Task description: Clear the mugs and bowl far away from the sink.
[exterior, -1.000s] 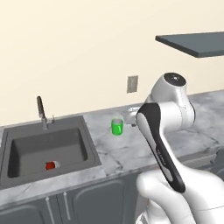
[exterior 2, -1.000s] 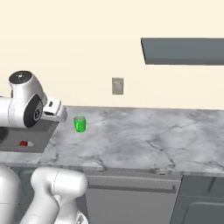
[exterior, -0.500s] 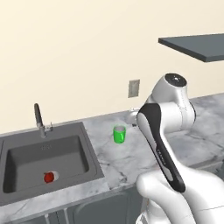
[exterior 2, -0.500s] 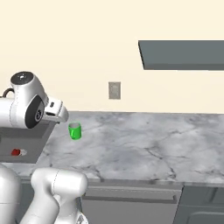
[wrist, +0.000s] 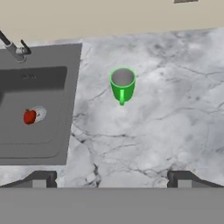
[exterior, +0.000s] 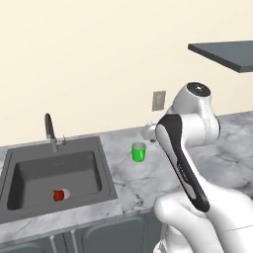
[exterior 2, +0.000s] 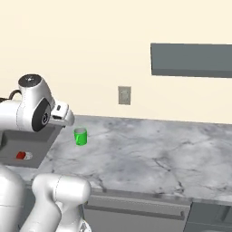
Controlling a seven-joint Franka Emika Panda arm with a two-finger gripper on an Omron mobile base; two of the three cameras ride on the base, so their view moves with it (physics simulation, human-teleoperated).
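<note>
A bright green mug (exterior: 139, 151) (exterior 2: 80, 136) (wrist: 122, 85) stands upright on the marble counter (exterior 2: 149, 158), just right of the sink (exterior: 54, 175) (wrist: 30, 109). Its handle faces me in the hand view. My gripper (wrist: 111, 178) hovers above the counter on the near side of the mug and apart from it. Its fingertips (wrist: 43, 178) stand wide open with nothing between them. In the right base view the gripper (exterior 2: 63, 117) sits up and left of the mug. The bowl is out of view.
A small red object (exterior: 59, 195) (wrist: 29, 117) lies by the drain in the sink basin. The faucet (exterior: 49, 131) rises at the sink's back edge. A wall outlet (exterior 2: 124, 95) sits behind the counter and a dark shelf (exterior 2: 190, 59) hangs above right.
The whole picture has shifted, so the base has driven: more of the sink shows in the left base view. The mug keeps its place on the counter. The gripper stays open.
</note>
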